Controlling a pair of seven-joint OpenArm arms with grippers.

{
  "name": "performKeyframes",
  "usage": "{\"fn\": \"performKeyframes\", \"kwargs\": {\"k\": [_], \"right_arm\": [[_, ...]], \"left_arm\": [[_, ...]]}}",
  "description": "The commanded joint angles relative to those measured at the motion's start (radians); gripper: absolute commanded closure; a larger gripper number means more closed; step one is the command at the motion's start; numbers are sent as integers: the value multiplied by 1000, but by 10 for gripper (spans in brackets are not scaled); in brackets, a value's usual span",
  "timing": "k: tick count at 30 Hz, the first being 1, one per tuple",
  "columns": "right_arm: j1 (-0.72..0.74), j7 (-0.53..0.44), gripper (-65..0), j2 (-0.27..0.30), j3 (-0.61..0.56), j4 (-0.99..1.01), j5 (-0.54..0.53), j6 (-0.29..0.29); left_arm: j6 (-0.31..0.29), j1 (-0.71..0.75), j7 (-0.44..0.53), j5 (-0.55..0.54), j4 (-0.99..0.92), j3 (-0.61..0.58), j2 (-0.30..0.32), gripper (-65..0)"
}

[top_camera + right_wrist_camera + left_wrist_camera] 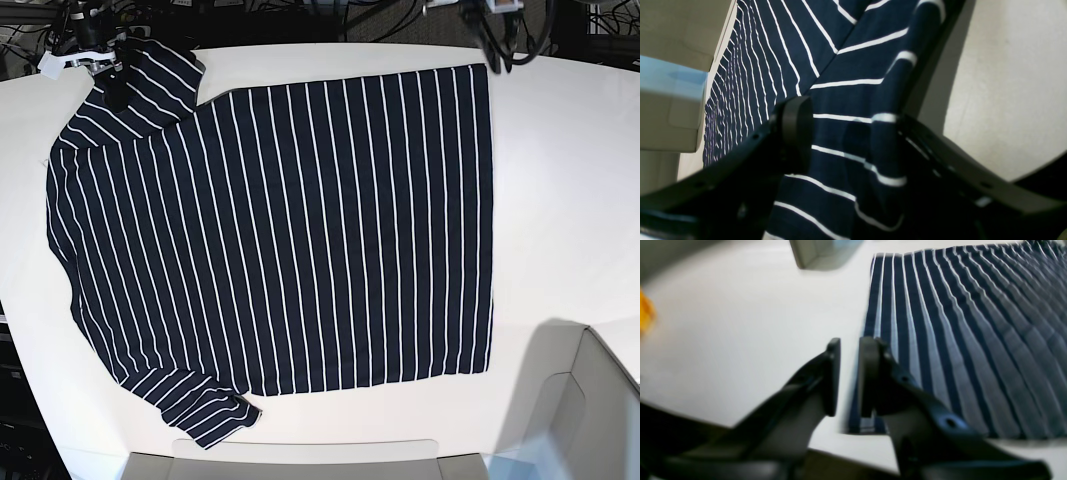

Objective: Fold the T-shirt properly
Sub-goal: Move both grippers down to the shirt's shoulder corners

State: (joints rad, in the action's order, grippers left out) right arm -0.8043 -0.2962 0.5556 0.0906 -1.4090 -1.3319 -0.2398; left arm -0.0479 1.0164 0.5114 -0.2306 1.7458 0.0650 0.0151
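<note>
The right gripper (853, 133) has its two black jaws spread wide around a bunched fold of the single T-shirt (280, 230), the soft navy cloth filling the gap from one pad to the other, but it does not yet grip the sleeve. In the base view that sleeve sits at the far left corner of the white table (570, 200). The left gripper (849, 376) shows two dark, flat-faced fingers with only a narrow slit between them; nothing sits in that slit, and the tips hang just beside the shirt's straight hem edge, over bare tabletop. The shirt lies spread flat across the middle of the table, thin white stripes evenly spaced, its second sleeve folded out at the near left. One pale box-shaped object (590, 400) stands at the near right corner.
</note>
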Motion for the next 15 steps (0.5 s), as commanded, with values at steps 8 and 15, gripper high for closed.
{"fn": "performKeyframes", "kwargs": {"k": [8,15], "right_arm": [[-17,35,-305,37,2,3,4,30],[-16,35,-305,44,-1,3,4,30]], "left_arm": [[-189,-46,-577,-528,139,132,102,-171],[-192,-172,-860,-534,84,259,84,-171]]}}
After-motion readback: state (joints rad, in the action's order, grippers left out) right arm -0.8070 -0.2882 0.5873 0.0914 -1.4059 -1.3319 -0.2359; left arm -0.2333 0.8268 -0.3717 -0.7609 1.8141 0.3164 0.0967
